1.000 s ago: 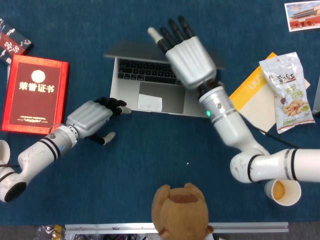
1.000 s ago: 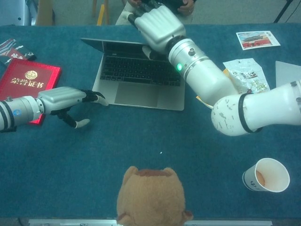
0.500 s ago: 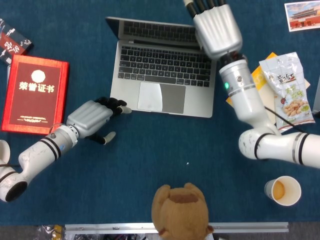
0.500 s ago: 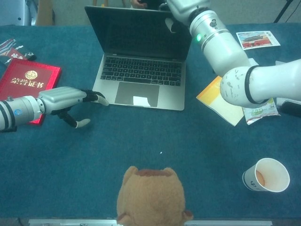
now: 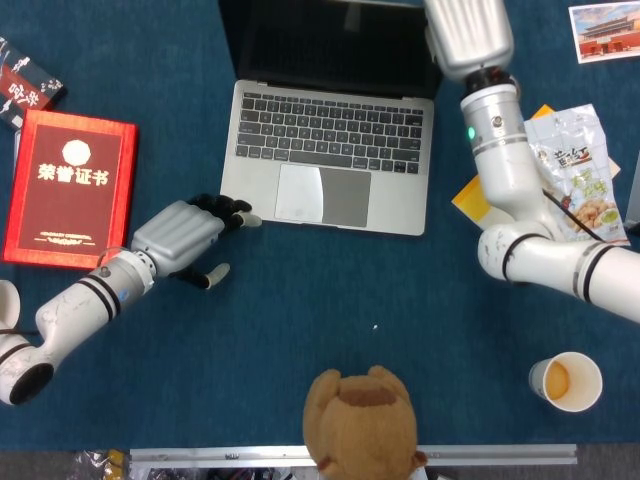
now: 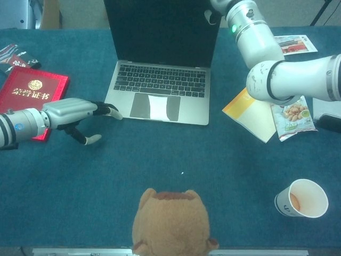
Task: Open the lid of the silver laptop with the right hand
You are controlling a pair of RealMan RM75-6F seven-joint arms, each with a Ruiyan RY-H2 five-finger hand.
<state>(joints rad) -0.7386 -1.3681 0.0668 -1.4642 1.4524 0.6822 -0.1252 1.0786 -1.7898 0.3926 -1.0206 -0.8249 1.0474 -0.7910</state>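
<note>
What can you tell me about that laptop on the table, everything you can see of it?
The silver laptop sits on the blue table with its lid raised about upright and its dark screen off. The metal-looking base shows a dark keyboard and a grey trackpad catching a bright reflection. The left hand lies at its front left corner, fingers reaching the edge. The right hand is up at the lid's top right corner; its fingers are out of view, so contact is unclear.

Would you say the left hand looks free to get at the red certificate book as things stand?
Probably yes: the left hand lies just beside the red certificate book, with its wrist right at the book's edge.
</note>
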